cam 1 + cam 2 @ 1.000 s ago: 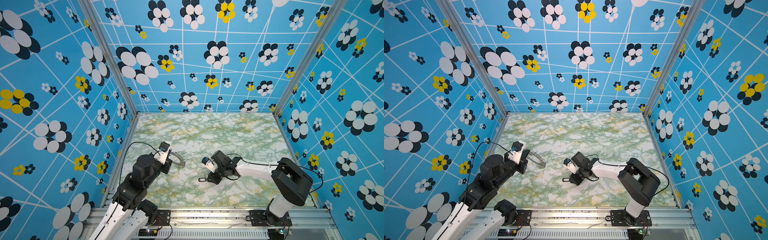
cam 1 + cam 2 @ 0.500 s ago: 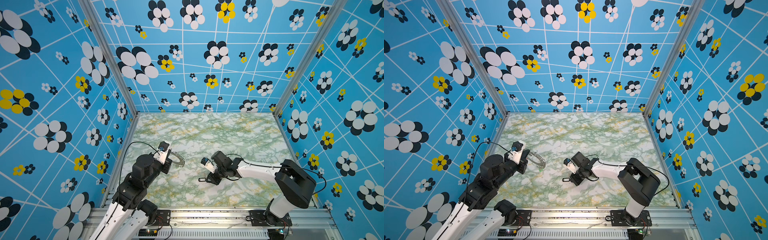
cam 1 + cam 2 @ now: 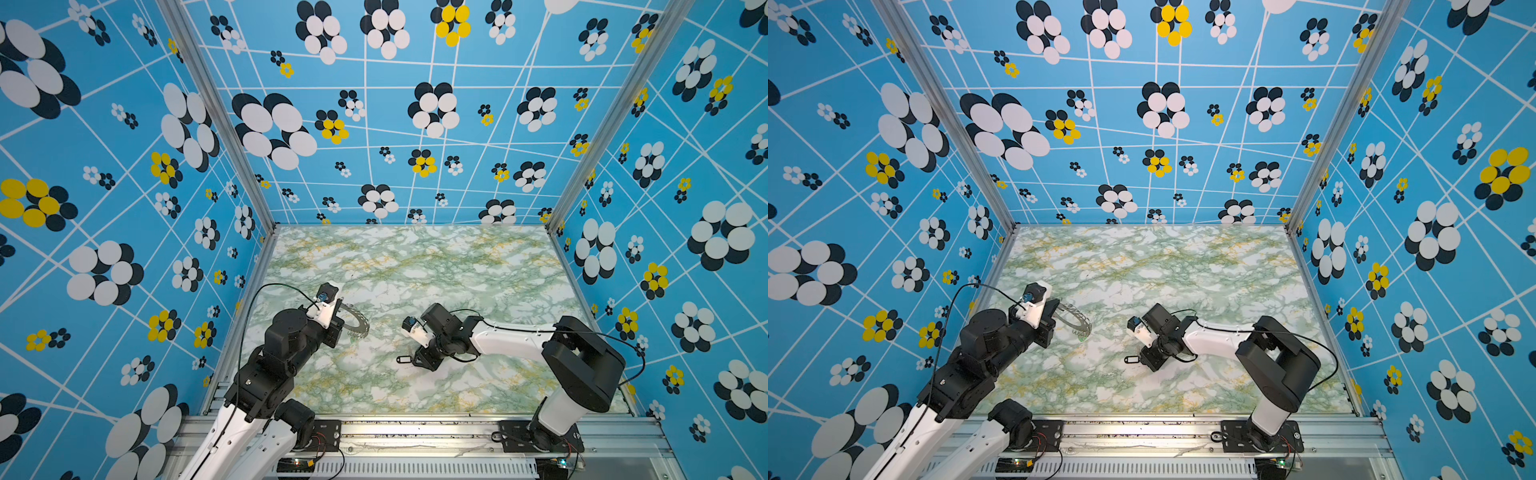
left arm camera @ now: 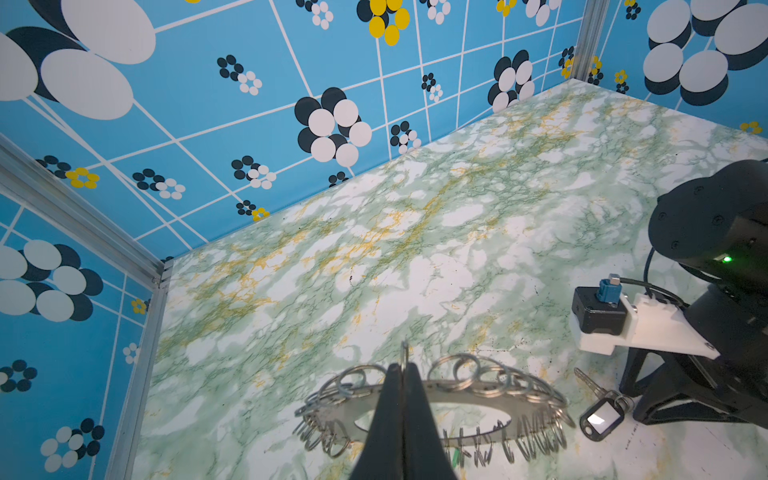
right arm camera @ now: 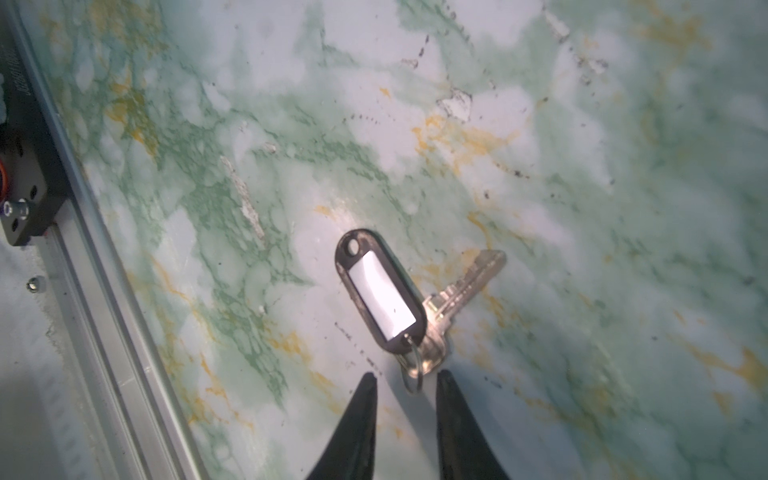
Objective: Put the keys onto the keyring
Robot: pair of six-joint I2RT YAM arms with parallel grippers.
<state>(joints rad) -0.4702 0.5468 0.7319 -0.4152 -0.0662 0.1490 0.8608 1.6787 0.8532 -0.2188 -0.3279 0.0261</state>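
Observation:
The keyring (image 4: 465, 401), a flat grey disc edged with wire loops, hangs tilted well above the marble table at the left in both top views (image 3: 360, 325) (image 3: 1078, 321). My left gripper (image 4: 402, 371) is shut on one upright wire loop at its rim. A small green bit (image 4: 456, 456) shows among the loops on the disc's opposite rim. A silver key with a black tag (image 5: 380, 291) lies flat on the table (image 3: 402, 359) (image 3: 1132, 359) (image 4: 598, 417). My right gripper (image 5: 406, 380) is low over it and open, its fingertips either side of the key's small split ring, apart from it.
The aluminium front rail (image 3: 415, 428) and the left arm's base plate (image 5: 25, 174) lie near the key. Blue patterned walls enclose the table on three sides. The right arm's wrist camera (image 4: 598, 309) stands close beside the keyring.
The right arm has shifted slightly over the black-tagged key. The left arm and keyring have stayed where they were.

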